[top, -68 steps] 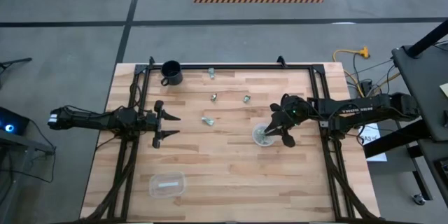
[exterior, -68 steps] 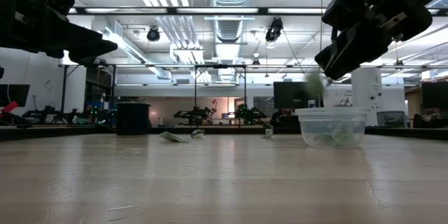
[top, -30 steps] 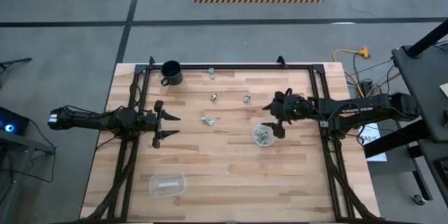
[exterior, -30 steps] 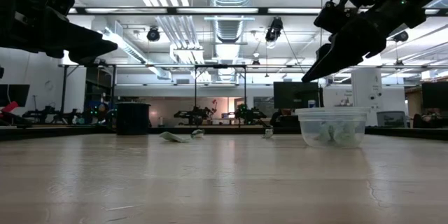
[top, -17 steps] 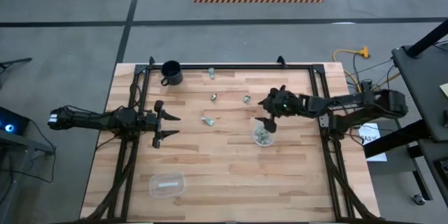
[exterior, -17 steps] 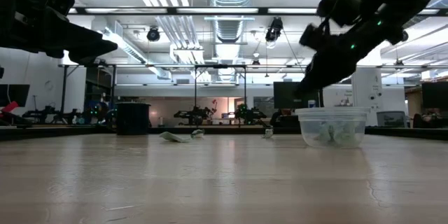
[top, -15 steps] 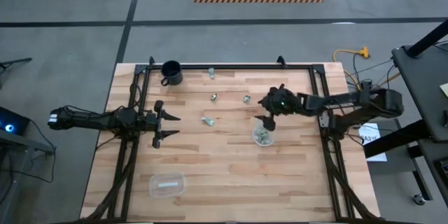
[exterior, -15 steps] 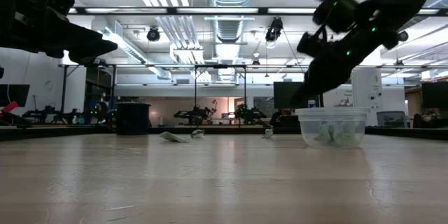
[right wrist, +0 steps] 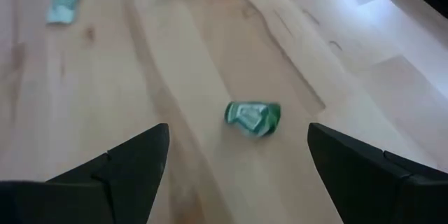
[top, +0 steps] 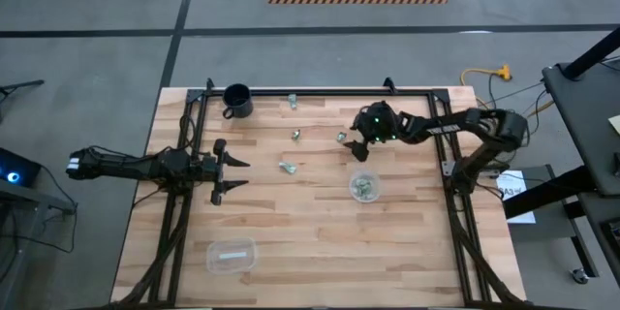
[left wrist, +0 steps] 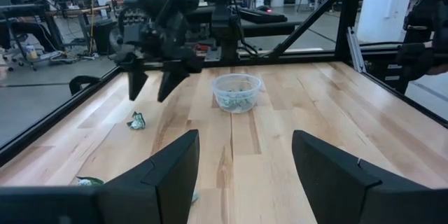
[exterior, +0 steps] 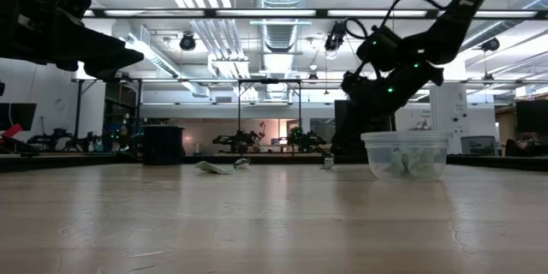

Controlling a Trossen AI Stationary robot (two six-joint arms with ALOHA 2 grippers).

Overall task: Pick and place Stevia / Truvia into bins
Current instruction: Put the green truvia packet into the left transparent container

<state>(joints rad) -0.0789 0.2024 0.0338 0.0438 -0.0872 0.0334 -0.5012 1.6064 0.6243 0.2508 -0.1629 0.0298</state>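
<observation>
Just beyond the round clear plastic bowl (top: pixel 364 187), toward the desk's far edge, the right tool (top: pixel 361 142) is positioned over a crumpled green-and-white paper packet (right wrist: pixel 253 117). Its fingers are spread wide with nothing between them; in the right wrist view the packet is framed in the gap, so a straddling grasp is judged to be the step in hand.

- Bowl: several packets already inside, seen through its wall in the low view (exterior: pixel 406 156).
- Loose packets: three more are lying on the light wooden desk (top: pixel 310 242) left of the bowl and farther back — one (top: pixel 288 167) nearest the bowl, one (top: pixel 295 135) behind that, one (top: pixel 293 101) near the far edge. The targeted one is also picked out in the high view (top: pixel 341 137), just beside the tool.
- Rounded-rectangular clear tub (top: pixel 231 255): well left of the bowl, near the front edge; a pale flat item is inside, too small to identify.
- Black mug (top: pixel 236 100): far-left corner, not part of the job.
- Left tool (top: pixel 239 174): parked well left of the bowl, fingers apart, nothing held, judged to be waiting.

The packet is crumpled and light, so a low, centred closure is likely needed or it may be flicked away.
</observation>
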